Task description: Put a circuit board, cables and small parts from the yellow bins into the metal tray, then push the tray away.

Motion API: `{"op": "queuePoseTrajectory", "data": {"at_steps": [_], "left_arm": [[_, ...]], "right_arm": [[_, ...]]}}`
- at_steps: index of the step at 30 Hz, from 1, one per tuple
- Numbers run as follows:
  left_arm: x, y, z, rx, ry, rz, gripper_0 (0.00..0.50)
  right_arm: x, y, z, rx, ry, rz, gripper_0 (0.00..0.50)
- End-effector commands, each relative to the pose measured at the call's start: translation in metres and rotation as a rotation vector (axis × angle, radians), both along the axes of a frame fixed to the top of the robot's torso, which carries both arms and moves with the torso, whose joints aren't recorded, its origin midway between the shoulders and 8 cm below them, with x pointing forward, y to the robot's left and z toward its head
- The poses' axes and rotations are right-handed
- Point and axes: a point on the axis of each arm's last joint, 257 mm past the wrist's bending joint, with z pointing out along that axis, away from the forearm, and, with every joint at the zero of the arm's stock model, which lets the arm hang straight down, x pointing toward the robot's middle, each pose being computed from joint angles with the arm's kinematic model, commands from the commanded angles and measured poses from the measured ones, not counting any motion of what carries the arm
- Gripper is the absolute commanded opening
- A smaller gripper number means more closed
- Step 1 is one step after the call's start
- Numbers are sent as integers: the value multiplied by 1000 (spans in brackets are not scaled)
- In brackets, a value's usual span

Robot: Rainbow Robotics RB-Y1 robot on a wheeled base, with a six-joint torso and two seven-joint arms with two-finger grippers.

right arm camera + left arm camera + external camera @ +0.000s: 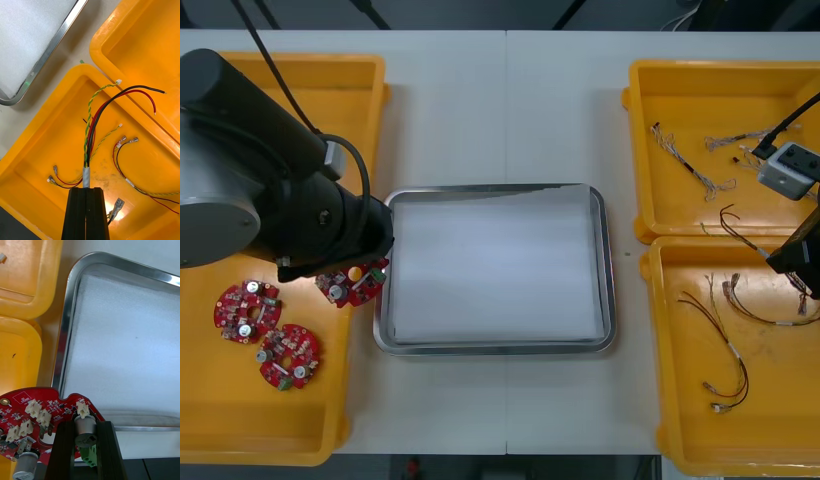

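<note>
Board sits between left jaws; cables between right jaws.

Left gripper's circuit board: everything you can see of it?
The circuit board is red with a lobed round outline. It carries white sockets, a gold-ringed hole, grey cylindrical parts and a green block at its edge. The left gripper is shut on it, one finger either side of a grey cylinder. It is held flat, face up, over the near left yellow bin's inner wall, reaching the metal tray's left rim.
</note>
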Motion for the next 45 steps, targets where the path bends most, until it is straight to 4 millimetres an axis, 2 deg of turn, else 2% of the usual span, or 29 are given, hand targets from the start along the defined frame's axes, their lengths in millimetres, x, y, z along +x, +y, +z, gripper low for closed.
{"op": "queuePoseTrajectory", "data": {"at_steps": [1,8,15,29,37,45], "left_arm": [[5,-37,6,15,-46,-65,0],[24,-66,-10,9,-46,-14,0],[37,-78,-34,29,-24,37,0],[29,-81,-68,55,47,62,0],[35,-78,-86,76,48,70,0],[30,-83,-91,62,70,67,0]], "right_arm": [[3,11,10,12,-29,2,0],[3,11,10,12,-29,2,0],[3,11,10,12,-29,2,0],[3,11,10,12,-29,2,0],[3,11,10,12,-29,2,0],[3,11,10,12,-29,2,0]]}}
